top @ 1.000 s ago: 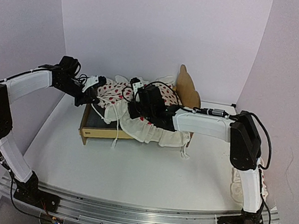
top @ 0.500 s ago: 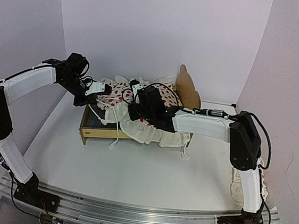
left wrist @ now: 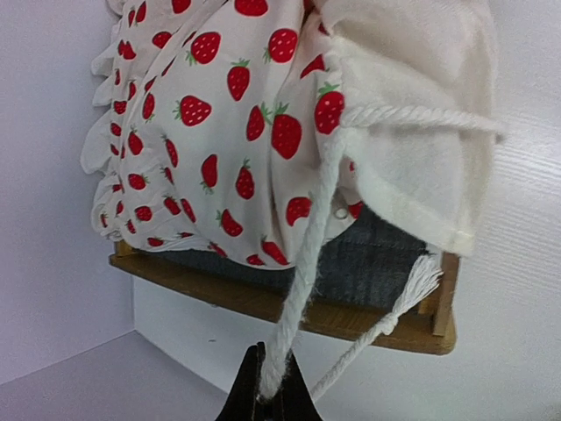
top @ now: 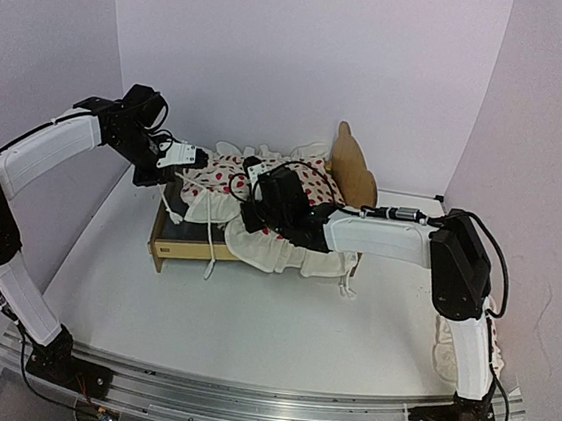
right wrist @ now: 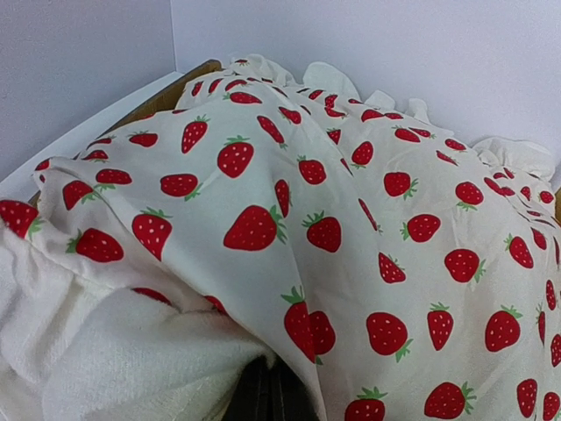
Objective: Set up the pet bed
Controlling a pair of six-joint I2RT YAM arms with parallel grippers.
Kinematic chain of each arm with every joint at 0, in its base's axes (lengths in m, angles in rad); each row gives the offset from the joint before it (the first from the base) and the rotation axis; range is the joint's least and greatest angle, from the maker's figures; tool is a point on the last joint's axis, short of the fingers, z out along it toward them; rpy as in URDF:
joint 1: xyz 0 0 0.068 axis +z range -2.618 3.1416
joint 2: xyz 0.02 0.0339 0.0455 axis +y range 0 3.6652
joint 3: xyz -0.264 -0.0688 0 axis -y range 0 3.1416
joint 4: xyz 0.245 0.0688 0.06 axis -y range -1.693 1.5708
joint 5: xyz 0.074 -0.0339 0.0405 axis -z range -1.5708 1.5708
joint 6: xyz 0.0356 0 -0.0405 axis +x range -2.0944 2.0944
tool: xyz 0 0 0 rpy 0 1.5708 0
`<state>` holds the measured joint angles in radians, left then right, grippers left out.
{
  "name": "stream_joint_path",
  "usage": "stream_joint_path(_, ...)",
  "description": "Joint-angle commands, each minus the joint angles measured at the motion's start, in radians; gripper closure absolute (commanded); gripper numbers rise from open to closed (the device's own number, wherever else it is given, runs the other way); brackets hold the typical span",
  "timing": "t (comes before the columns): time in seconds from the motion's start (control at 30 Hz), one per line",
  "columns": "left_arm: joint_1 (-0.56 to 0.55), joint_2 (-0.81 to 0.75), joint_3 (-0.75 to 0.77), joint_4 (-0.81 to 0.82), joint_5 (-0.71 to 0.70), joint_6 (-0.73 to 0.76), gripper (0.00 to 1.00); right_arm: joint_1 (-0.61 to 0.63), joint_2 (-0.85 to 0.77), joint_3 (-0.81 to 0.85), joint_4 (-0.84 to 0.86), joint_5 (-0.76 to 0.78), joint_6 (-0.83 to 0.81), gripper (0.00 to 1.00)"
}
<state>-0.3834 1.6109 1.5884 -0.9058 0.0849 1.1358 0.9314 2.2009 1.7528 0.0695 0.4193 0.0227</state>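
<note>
The pet bed is a light plywood frame with a wavy headboard at the right and a dark grey base. A white strawberry-print duvet with a fleecy white underside is heaped over it. My left gripper is above the foot end. In the left wrist view it is shut on a white cord that runs up to the duvet's edge. My right gripper is over the middle of the bed. In its wrist view it is shut on a fold of the duvet.
The held cord's knotted, frayed end hangs over the footboard. A white ruffled cloth lies at the right, behind the right arm. Walls close in at the left, back and right.
My left gripper has risen and moved a little left with the cord, lifting the duvet's foot-end edge. The right gripper has kept its hold and barely moved.
</note>
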Motion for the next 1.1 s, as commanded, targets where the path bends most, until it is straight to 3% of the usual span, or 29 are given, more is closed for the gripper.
stream_joint_path(0.0, -0.037, -0.072, -0.034, 0.092, -0.199, 0.063, 1.0, -0.002, -0.048, -0.002, 0.028, -0.003, -0.006, 1.0)
stream_joint_path(0.07, -0.044, -0.069, -0.016, 0.07, -0.148, 0.006, 1.0, -0.002, -0.047, -0.003, 0.026, -0.008, -0.011, 1.0)
stream_joint_path(0.2, -0.044, -0.048, 0.013, -0.021, 0.121, -0.127, 1.0, -0.003, -0.047, -0.008, 0.021, -0.011, -0.013, 1.0)
stream_joint_path(0.33, -0.044, -0.026, -0.038, 0.018, 0.261, -0.198, 1.0, -0.003, -0.055, -0.019, 0.021, -0.009, -0.014, 1.0)
stream_joint_path(0.6, -0.045, 0.045, -0.051, 0.112, 0.299, -0.227, 1.0, -0.002, -0.069, -0.038, 0.021, -0.012, -0.008, 1.0)
stream_joint_path(1.07, -0.045, 0.034, -0.093, 0.065, 0.3, -0.213, 1.0, -0.002, -0.077, -0.045, 0.021, -0.017, -0.014, 1.0)
